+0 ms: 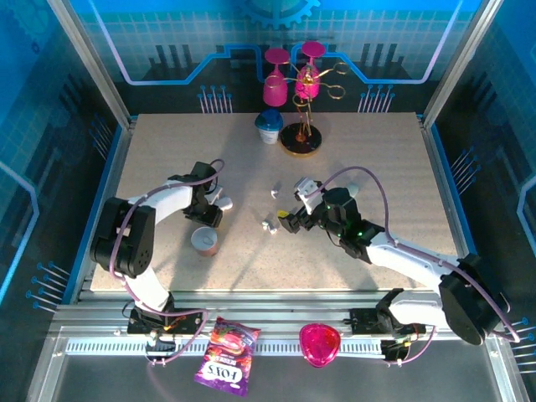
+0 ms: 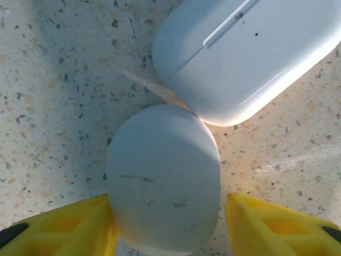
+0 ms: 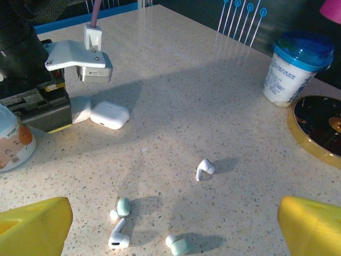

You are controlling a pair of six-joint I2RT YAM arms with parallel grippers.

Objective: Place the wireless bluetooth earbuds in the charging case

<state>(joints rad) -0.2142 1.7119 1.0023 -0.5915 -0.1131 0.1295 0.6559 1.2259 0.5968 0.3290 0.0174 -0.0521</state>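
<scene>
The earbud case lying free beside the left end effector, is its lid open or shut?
Shut. The case is one smooth closed shell; only a thin lid seam shows, no sockets.

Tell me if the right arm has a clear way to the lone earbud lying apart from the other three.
Probably yes. The right end effector is open, and the lone earbud lies just ahead of it on bare table, with nothing between them.

Left tool [image 1: 213, 204] at white case [image 1: 225, 201], earbuds [image 1: 271, 224] seemingly loose mid-table
</scene>
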